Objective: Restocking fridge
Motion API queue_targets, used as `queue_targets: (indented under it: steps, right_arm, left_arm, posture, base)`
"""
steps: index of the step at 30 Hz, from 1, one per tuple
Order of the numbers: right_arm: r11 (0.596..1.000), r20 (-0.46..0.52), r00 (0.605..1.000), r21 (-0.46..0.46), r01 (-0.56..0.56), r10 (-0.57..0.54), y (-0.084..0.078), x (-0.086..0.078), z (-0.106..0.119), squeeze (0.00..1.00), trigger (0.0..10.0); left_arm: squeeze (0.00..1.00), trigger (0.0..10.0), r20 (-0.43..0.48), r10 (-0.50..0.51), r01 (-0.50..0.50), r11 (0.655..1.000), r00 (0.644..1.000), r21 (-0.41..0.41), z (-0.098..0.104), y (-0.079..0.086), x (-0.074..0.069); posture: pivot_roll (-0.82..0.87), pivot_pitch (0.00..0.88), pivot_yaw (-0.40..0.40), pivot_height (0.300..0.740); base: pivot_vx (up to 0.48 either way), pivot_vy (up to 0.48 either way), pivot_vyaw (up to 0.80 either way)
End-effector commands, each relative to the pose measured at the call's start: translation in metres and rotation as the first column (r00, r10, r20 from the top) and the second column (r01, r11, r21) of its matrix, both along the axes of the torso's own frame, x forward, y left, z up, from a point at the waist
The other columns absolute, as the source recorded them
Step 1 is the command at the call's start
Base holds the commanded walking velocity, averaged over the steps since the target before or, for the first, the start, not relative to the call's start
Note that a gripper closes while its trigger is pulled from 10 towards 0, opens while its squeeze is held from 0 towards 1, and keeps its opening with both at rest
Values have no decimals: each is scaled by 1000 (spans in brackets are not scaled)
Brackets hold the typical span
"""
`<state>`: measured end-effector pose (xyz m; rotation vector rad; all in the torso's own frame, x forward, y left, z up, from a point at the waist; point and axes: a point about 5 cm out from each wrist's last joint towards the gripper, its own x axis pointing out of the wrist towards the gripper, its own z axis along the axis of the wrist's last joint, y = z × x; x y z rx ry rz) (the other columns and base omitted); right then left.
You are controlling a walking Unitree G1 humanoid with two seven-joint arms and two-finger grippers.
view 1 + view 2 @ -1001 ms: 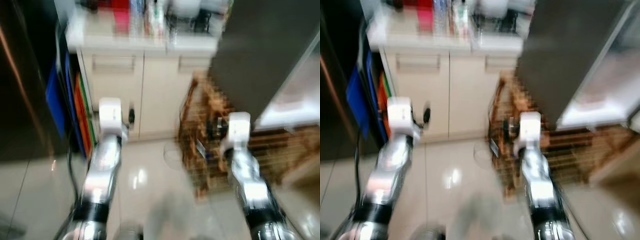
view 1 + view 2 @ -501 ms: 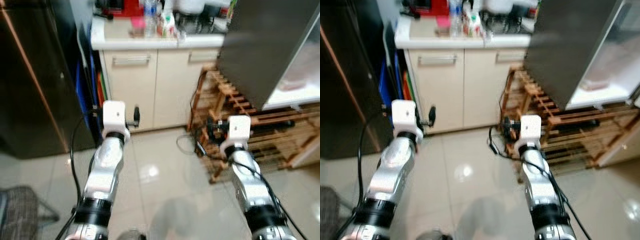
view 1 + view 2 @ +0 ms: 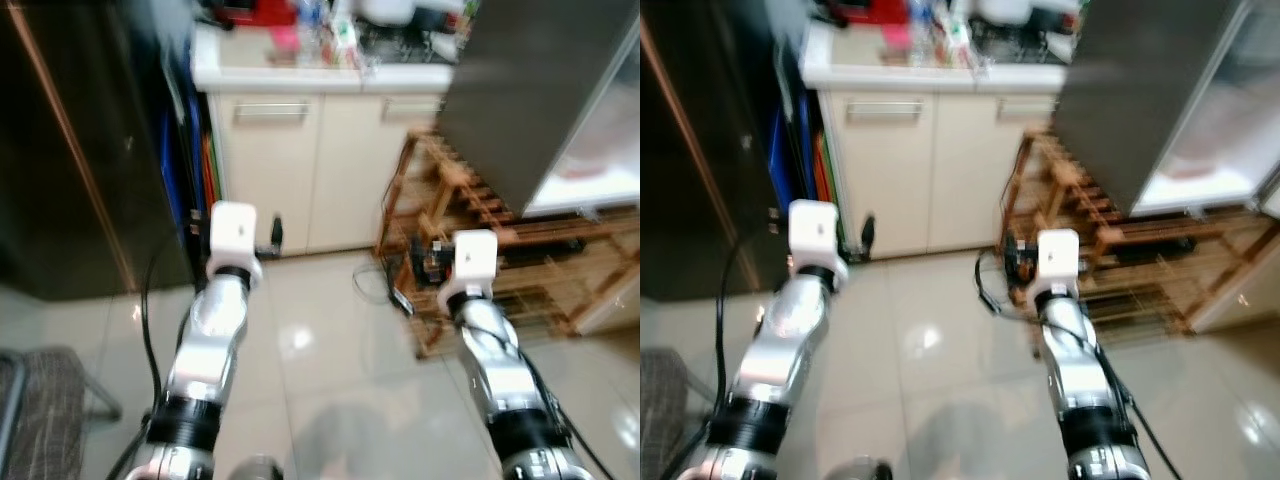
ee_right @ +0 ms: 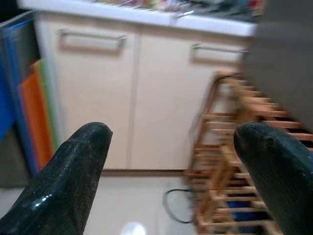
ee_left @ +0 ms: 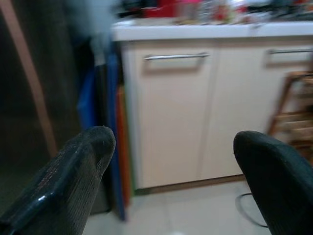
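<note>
Both arms are held out forward over the tiled floor. My left gripper [image 5: 171, 142] is open with nothing between its fingers; it points at the cream cabinet [image 3: 300, 160] under the counter. My right gripper [image 4: 171, 139] is open too and empty, facing the same cabinet and the wooden rack [image 3: 500, 260]. A tall dark fridge [image 3: 60, 150] stands at the left. A grey door panel [image 3: 530, 90] with a pale inner side juts in at the upper right. Bottles and containers [image 3: 330, 25] crowd the white countertop; blur hides what they are.
Blue and orange boards [image 3: 200, 170] lean between the dark fridge and the cabinet. A black cable [image 3: 385, 290] loops on the floor by the rack. A grey woven thing on a metal frame [image 3: 40, 410] sits at the lower left. Glossy tiles [image 3: 320, 350] stretch ahead.
The whole picture has shifted and sharpened, so the camera has moved; the cabinet now sits more to the right. Both arms hold the same outstretched pose.
</note>
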<state>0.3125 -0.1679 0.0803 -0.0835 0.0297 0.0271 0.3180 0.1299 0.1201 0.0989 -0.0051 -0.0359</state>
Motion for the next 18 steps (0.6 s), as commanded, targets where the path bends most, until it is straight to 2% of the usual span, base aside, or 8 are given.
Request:
queue_targets:
  steps: [1,18]
  right_arm:
    - [1000,10,1000,12,20,-20,-1,4,4,0,10000]
    - [1000,23,1000,11,17,-17,1,3,4,0,10000]
  left_arm:
    - [1000,10000,8,-26,26,1000,1000,-3,2,-5,2]
    - [1000,10000,20,-60,61,997,998,-40,5,-6,4]
  posture:
    - [-43,0,-46,740]
    - [-46,0,-43,740]
  base:
    - [0,0,444]
    - [0,0,0]
